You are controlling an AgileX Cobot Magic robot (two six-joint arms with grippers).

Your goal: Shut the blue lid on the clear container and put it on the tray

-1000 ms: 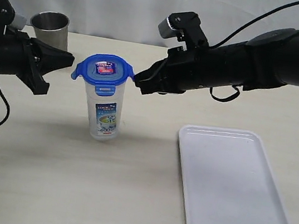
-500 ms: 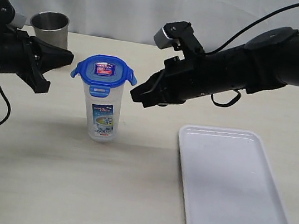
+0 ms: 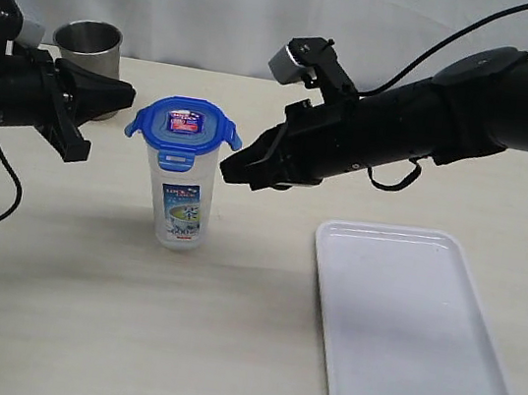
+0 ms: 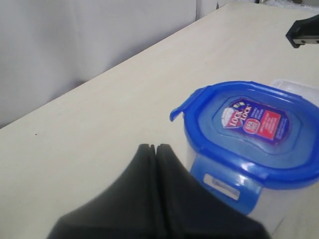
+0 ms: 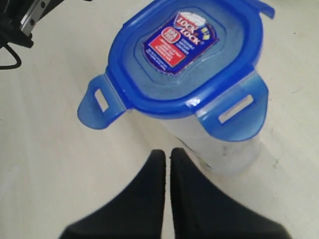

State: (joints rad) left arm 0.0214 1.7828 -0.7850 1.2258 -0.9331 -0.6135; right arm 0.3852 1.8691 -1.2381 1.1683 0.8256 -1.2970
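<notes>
The tray (image 3: 412,339) lies flat on the table (image 3: 75,328) nearest the camera, below the right arm and well off to the outer side of the right gripper (image 3: 227,173). The container (image 3: 181,207) stands upright on the table, off the tray, between the two grippers. The lid (image 3: 184,126) sits on its mouth, with the front flap folded down and both side flaps sticking outward. The right gripper points at the container just under the nearer side flap, close but apart from it. Its fingers (image 5: 149,199) are pressed almost together and hold nothing. The left gripper (image 3: 128,96) hovers just beside the opposite flap, slightly above it, fingers touching each other and empty. A steel cup (image 3: 90,47) stands behind the left gripper.
</notes>
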